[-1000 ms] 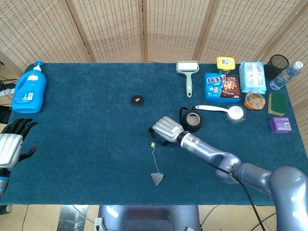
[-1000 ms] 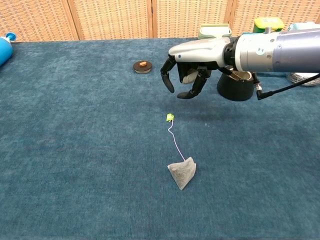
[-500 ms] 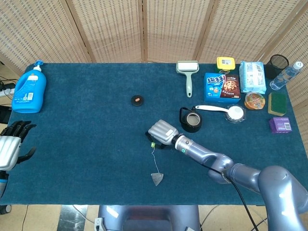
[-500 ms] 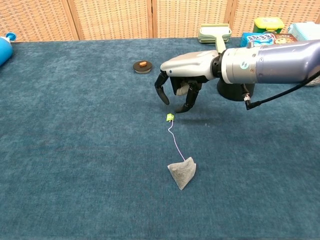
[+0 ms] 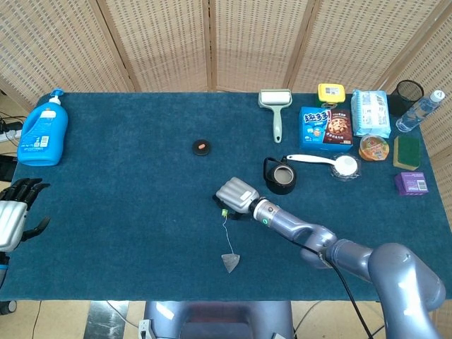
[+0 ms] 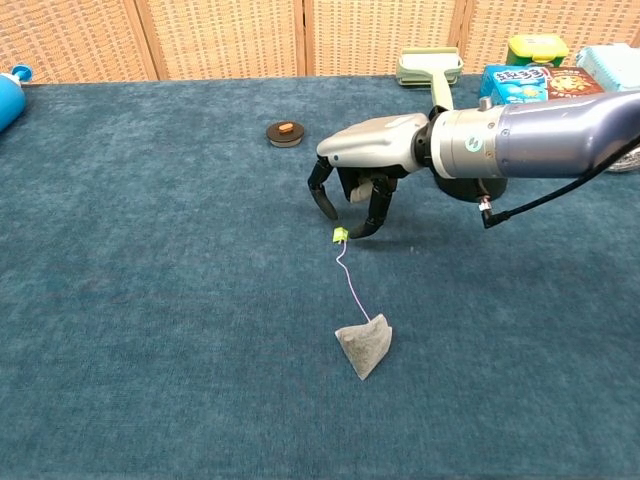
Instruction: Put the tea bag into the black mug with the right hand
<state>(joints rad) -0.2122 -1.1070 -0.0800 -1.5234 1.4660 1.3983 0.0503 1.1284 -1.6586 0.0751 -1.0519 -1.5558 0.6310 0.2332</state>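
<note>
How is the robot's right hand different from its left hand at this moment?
The right hand reaches far out over the middle of the blue cloth, while the left hand sits at the table's near left edge. The right hand's fingers curl down around the green tag of the tea bag, fingertips close to it; the left hand is near the blue bottle. Both are silver with black fingers, and neither holds anything yet.

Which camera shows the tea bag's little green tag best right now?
The chest view. The tag shows large there, lying on the cloth at the end of the string, with the right hand just above it and its fingertips close beside it. The head view shows the tag only as a tiny speck beside the hand.
</note>
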